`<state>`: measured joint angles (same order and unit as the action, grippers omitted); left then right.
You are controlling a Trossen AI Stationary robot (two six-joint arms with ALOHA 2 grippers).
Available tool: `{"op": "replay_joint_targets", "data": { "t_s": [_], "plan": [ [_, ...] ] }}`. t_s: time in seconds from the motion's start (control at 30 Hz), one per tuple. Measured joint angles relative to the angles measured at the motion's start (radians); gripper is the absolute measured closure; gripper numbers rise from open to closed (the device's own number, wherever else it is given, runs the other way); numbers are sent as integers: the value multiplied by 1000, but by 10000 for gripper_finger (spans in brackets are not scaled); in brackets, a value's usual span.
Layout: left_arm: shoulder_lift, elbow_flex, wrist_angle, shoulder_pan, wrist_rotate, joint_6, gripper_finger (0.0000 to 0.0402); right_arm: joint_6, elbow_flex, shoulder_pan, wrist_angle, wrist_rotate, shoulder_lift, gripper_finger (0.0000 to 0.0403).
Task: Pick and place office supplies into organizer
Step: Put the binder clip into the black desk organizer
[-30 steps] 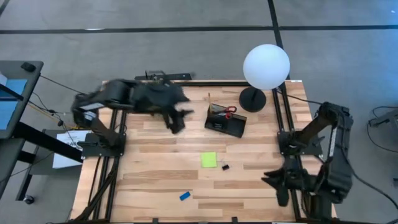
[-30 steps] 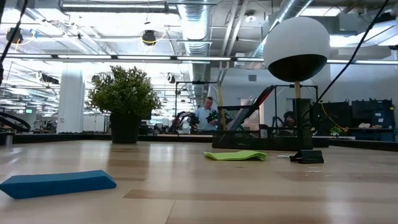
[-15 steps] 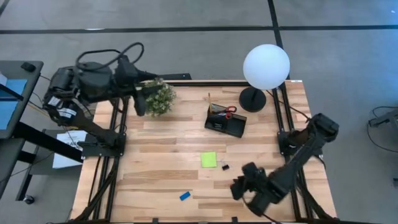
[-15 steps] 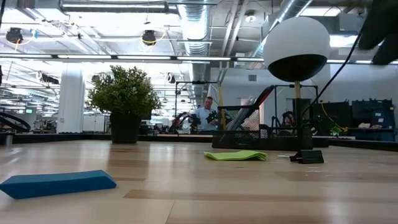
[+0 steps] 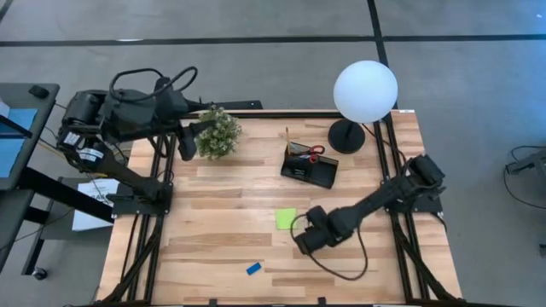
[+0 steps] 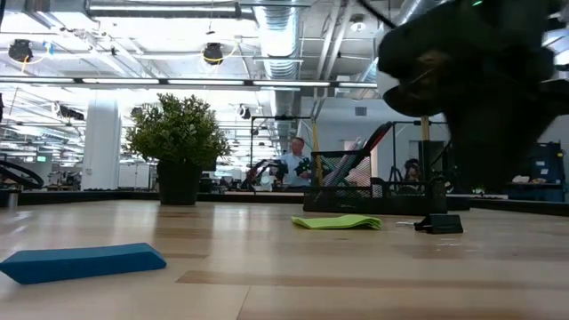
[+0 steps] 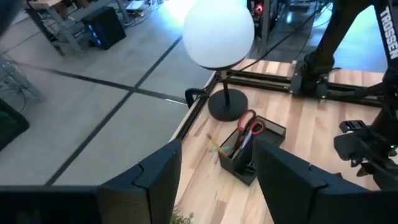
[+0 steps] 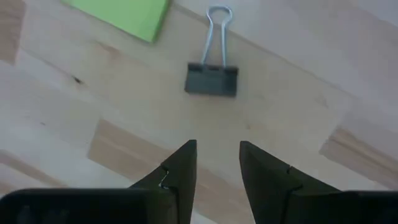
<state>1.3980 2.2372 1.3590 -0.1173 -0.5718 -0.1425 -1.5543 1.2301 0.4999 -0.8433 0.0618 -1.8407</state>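
My right gripper (image 8: 217,169) is open and hovers just above the table, with a small black binder clip (image 8: 211,79) lying flat ahead of its fingertips. The lime-green sticky-note pad (image 5: 286,218) lies flat beside the clip. In the high view the right gripper (image 5: 304,235) covers the clip. The blue eraser (image 5: 253,269) lies near the table's near edge. The black organizer (image 5: 309,167) stands farther back, with red-handled scissors (image 7: 250,123) and a yellow pencil upright in it. My left gripper (image 5: 186,145) is open and waits raised at the far left, by the plant.
A potted plant (image 5: 217,132) stands at the far left. A lamp with a white globe (image 5: 365,91) and a round black base (image 5: 345,136) stands at the far right, close to the organizer. Bare wood lies between the eraser and the pad.
My right arm has swung from the table's near right corner toward the left and stretched out low over the clip beside the sticky-note pad. My left arm has drawn back from near the organizer to the far left corner and now stays there.
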Motion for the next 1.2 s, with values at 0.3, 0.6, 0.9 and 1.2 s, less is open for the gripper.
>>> {"op": "replay_joint_targets", "data": {
  "t_s": [0.3, 0.6, 0.9, 1.2],
  "plan": [
    [3, 0, 24, 0, -22, 0, 207, 210, 0, -102, 14, -12, 1, 230],
    [4, 0, 24, 0, -25, 0, 207, 200, 1, -129, 23, -63, -6, 164],
    [5, 0, 33, 0, -25, 0, 207, 106, 1, -103, 73, -84, -101, 173],
    [5, 0, 45, 0, -37, 1, 207, 69, 2, -116, 80, -74, -108, 178]
  ]
}}
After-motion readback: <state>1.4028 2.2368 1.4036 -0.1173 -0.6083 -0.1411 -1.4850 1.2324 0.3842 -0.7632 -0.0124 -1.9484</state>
